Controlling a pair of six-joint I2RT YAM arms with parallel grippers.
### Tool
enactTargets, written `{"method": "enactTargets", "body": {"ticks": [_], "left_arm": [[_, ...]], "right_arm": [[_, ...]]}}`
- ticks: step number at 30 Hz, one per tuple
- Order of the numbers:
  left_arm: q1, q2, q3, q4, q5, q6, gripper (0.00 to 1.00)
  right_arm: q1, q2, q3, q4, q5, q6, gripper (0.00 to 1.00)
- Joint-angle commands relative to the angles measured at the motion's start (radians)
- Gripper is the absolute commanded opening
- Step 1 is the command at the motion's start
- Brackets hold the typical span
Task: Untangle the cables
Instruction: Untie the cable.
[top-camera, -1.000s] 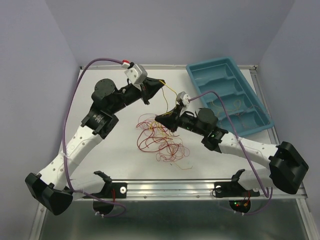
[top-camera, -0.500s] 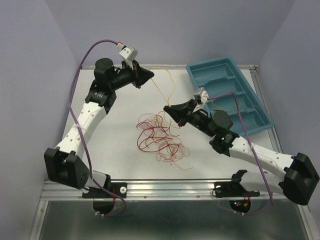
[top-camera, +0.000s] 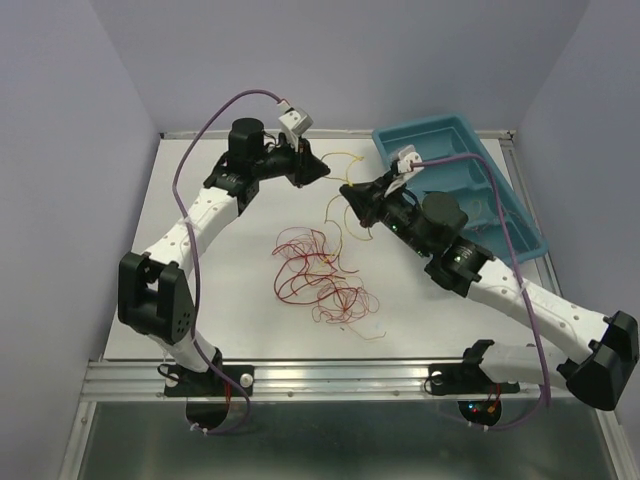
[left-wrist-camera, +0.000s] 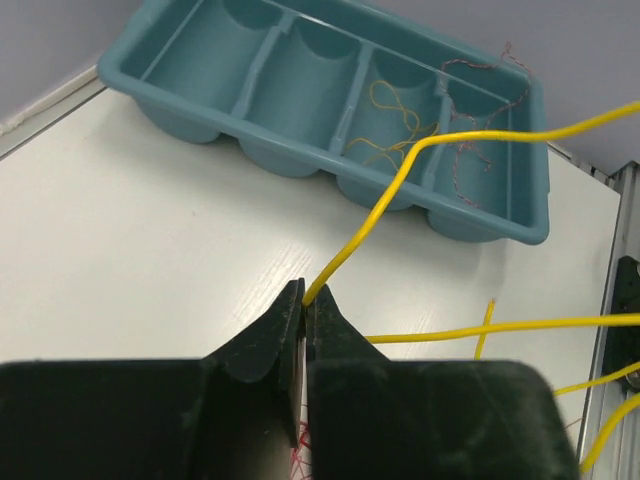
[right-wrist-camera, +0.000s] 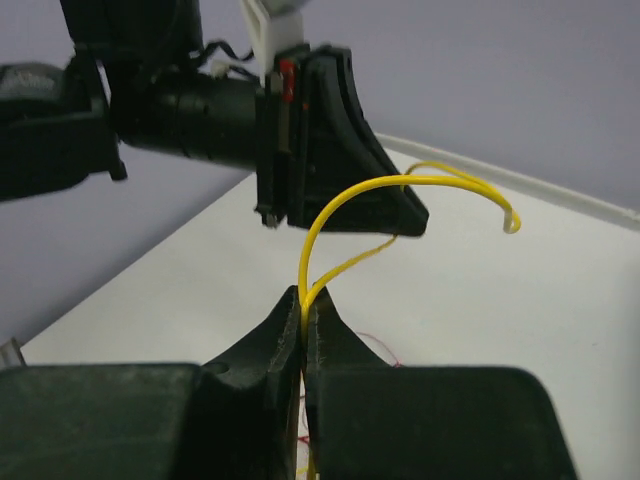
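White tabletop (top-camera: 220, 300): a yellow wire (right-wrist-camera: 304, 270) has been lifted away from the red tangle (top-camera: 320, 275), pinched tight by left gripper (left-wrist-camera: 304, 290) and right gripper (right-wrist-camera: 303, 298); one strand is judged nearly freed.

Bright, even overhead light leaves faint shadows on the table (top-camera: 240, 330) (yellow cable (left-wrist-camera: 370, 214) sharp in wrist views).

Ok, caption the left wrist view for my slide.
Left claw pinches a yellow cable over the white table, with the teal compartment tray beyond.
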Motion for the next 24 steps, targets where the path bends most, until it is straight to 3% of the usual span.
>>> {"method": "enactTargets", "body": {"ticks": [1,5,7,11,14,19,24], "left_arm": [[0.008,0.073,0.061,-0.023,-0.039,0.087,0.33],[0.015,0.101,0.109,-0.027,0.005,0.073,0.63],[0.024,0.096,0.115,-0.027,0.008,0.072,0.69],[0.061,0.08,0.103,-0.02,-0.007,0.081,0.72],[0.064,0.063,0.066,0.0,-0.05,0.095,0.73],[0.066,0.035,0.015,0.025,-0.093,0.115,0.75],[0.064,0.023,-0.001,0.028,0.008,0.119,0.79]], "right_arm": [[0.021,-0.006,0.213,-0.01,0.092,-0.065,0.01],[0.02,0.067,0.322,-0.057,0.176,-0.095,0.0],[0.02,0.093,0.368,-0.077,0.248,-0.109,0.01],[0.009,0.152,0.465,-0.144,0.456,-0.134,0.0],[-0.019,0.172,0.502,-0.177,0.53,-0.134,0.0],[-0.155,0.206,0.565,-0.307,0.466,-0.028,0.01],[-0.252,0.235,0.548,-0.356,0.351,0.009,0.01]]}}
